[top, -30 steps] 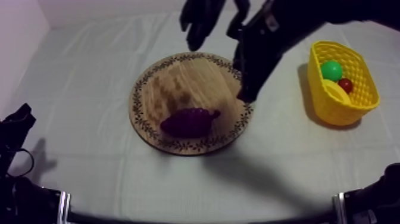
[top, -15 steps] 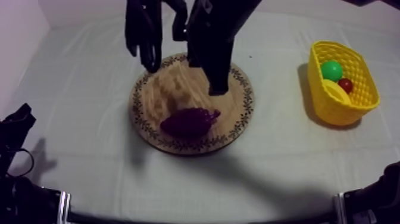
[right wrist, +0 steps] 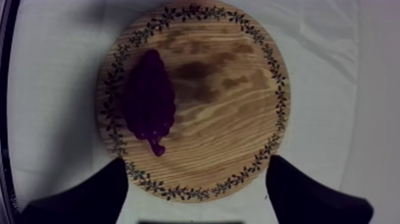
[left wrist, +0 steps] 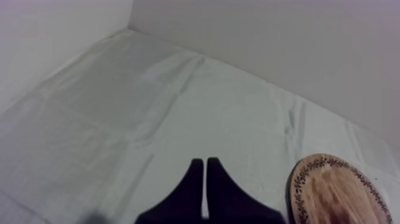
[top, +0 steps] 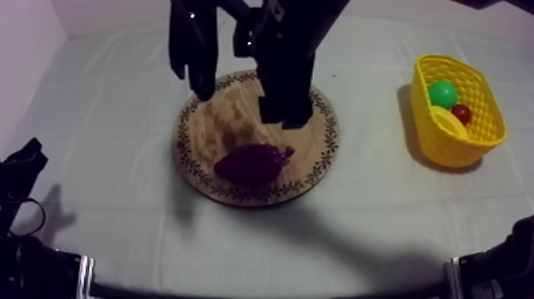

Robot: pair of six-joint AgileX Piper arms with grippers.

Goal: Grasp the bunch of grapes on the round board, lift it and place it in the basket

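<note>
The dark purple bunch of grapes (top: 253,163) (right wrist: 149,101) lies on the near half of the round wooden board (top: 238,111) (right wrist: 238,119). My right gripper (top: 241,95) (right wrist: 196,164) hangs above the far part of the board, just behind the grapes and not touching them. It is open, its two black fingers set wide apart with nothing between them. The yellow basket (top: 454,151) stands at the right of the table. My left gripper (top: 24,163) (left wrist: 205,173) rests low at the left, shut into a narrow wedge, with a wide stretch of cloth between it and the board.
Inside the basket lie a green fruit (top: 443,94), a small red fruit (top: 461,114) and a yellow banana (top: 445,123). Bare cloth runs between the board and the basket. A wall closes off the table's far side.
My right arm has swung left from the board's right rim to over the board's far half, and its fingers have spread wider. The grapes and the left arm have not moved.
</note>
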